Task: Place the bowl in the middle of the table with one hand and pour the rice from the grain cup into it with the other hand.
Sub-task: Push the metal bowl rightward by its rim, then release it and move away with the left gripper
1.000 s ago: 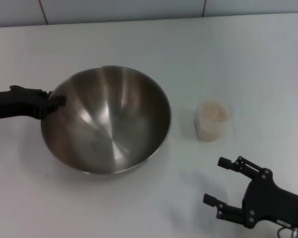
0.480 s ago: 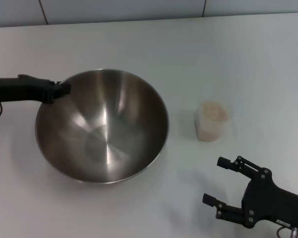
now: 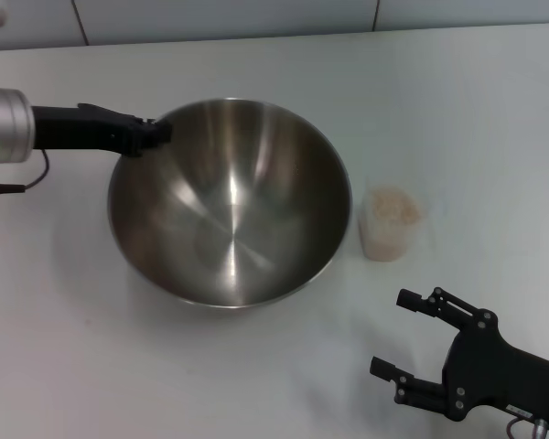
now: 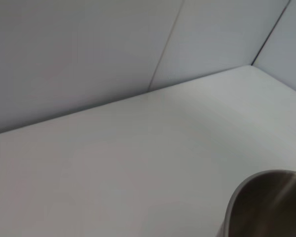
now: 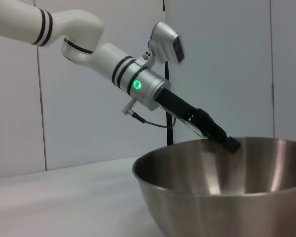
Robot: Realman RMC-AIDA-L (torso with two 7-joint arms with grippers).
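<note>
The big steel bowl (image 3: pixel 229 210) sits near the middle of the white table (image 3: pixel 256 64), tilted slightly. My left gripper (image 3: pixel 156 133) is shut on the bowl's far-left rim; it also shows in the right wrist view (image 5: pixel 230 143), clamped on the bowl's (image 5: pixel 222 192) edge. The left wrist view shows only a piece of the bowl's rim (image 4: pixel 266 202). The clear grain cup (image 3: pixel 384 240) stands upright just right of the bowl, filled with rice (image 3: pixel 393 207). My right gripper (image 3: pixel 391 333) is open and empty, near the table's front, in front of the cup.
Grey wall panels (image 3: pixel 220 16) run along the table's back edge. The left arm's silver wrist with a green light (image 3: pixel 0 137) and a thin cable (image 3: pixel 23 183) reach in from the left.
My left gripper has dragged the bowl to the right and farther back, close to the cup. The right gripper and the cup have not moved.
</note>
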